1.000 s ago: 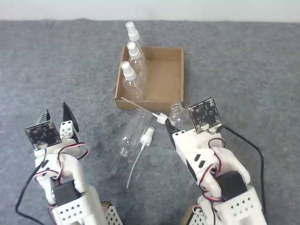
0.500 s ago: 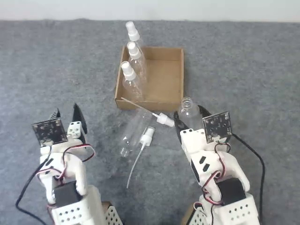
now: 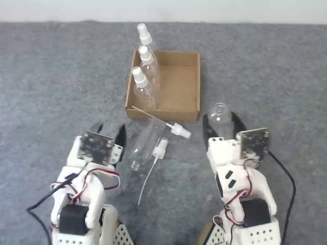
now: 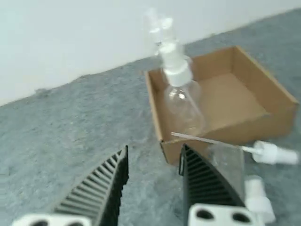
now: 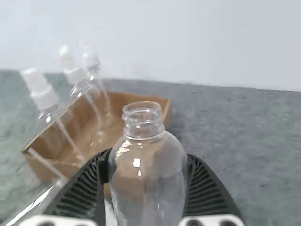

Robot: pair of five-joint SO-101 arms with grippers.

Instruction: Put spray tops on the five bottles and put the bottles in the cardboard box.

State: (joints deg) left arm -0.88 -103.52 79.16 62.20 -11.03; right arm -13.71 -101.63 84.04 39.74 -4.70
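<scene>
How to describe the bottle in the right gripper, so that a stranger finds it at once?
Find the cardboard box on the grey carpet. Off its near right corner, the right gripper holds an upright clear bottle. Unlike the three bottles in the box, it has no spray top.

Tabletop [image 3: 46,66]: covered in grey, mottled, short-pile fabric, felt-like. The fabric runs under the left tool [image 3: 109,130] and the right tool [image 3: 221,121] and out to either side of both. Ahead of the tools the fabric ends in a straight edge; directly beyond that edge stands a plain pale wall [image 3: 245,10], unmarked, white to faintly blue. Light: even and diffuse, source not visible. Shadows on the fabric near the tools are soft and faint.
</scene>
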